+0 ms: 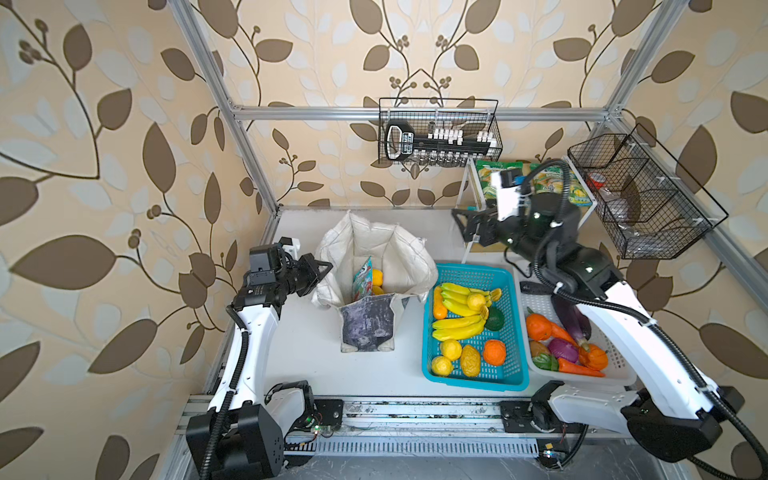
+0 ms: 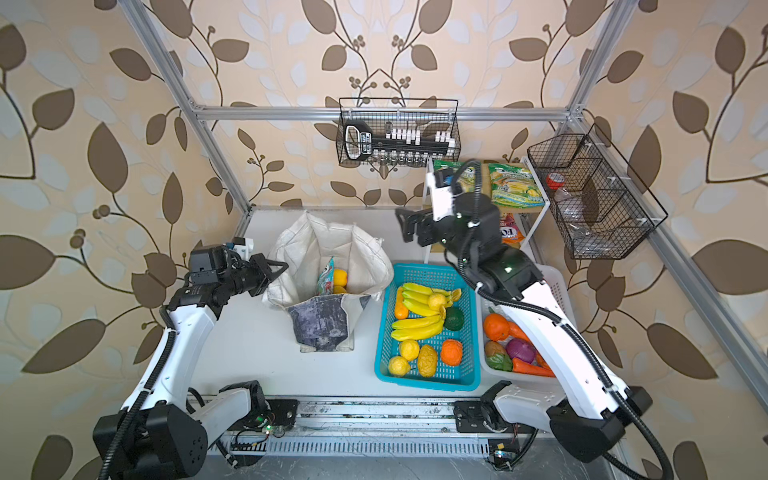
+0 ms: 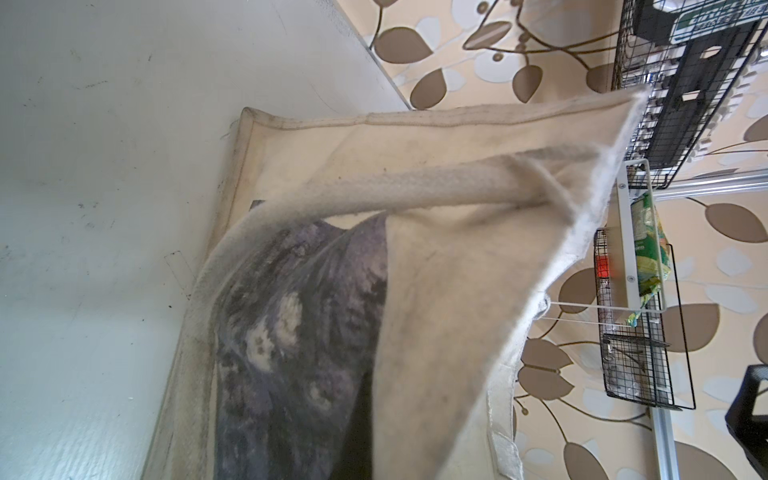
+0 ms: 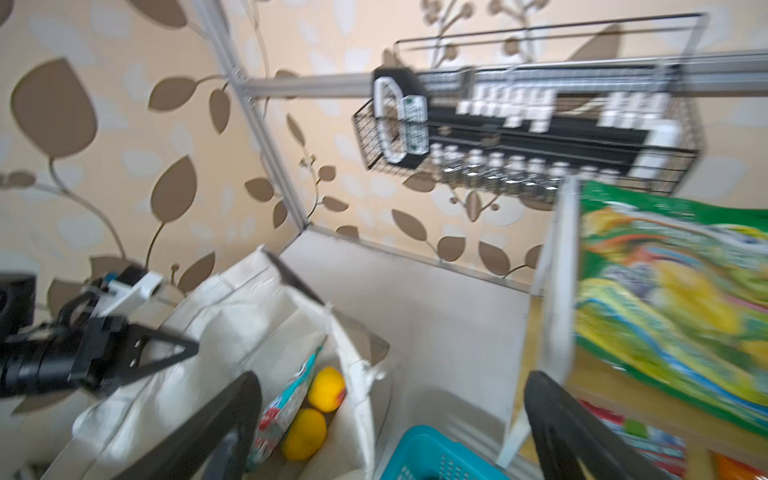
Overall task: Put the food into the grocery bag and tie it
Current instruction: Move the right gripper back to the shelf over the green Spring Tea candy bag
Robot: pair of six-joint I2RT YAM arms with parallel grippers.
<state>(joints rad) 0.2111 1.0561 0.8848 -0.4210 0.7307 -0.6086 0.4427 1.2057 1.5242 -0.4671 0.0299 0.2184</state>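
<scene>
Grocery bag (image 1: pixel 399 249) stands left of centre on the tabletop (image 1: pixel 299 340). Its fabric is judged soft and limp, so grip the rim. Left hand (image 1: pixel 323 269) is pinched on its left rim. Right hand (image 1: pixel 460 226) is wide and empty, just right of the bag. The sweet packet (image 1: pixel 362 277) inside looks light and slippery.

Both top views hang high over the front of the table (image 1: pixel 316 353), tilted down toward the back wall, so they share nearly everything: the bag (image 2: pixel 332 257), the blue basket (image 2: pixel 428 382), the lot. The left wrist cam is jammed right up against the bag's outer side, so fabric fills the middle of the frame. The right wrist cam sits higher and is blurry, looking down into the bag's mouth with the wire rack (image 4: pixel 528 124) behind, same as in the top views.
</scene>
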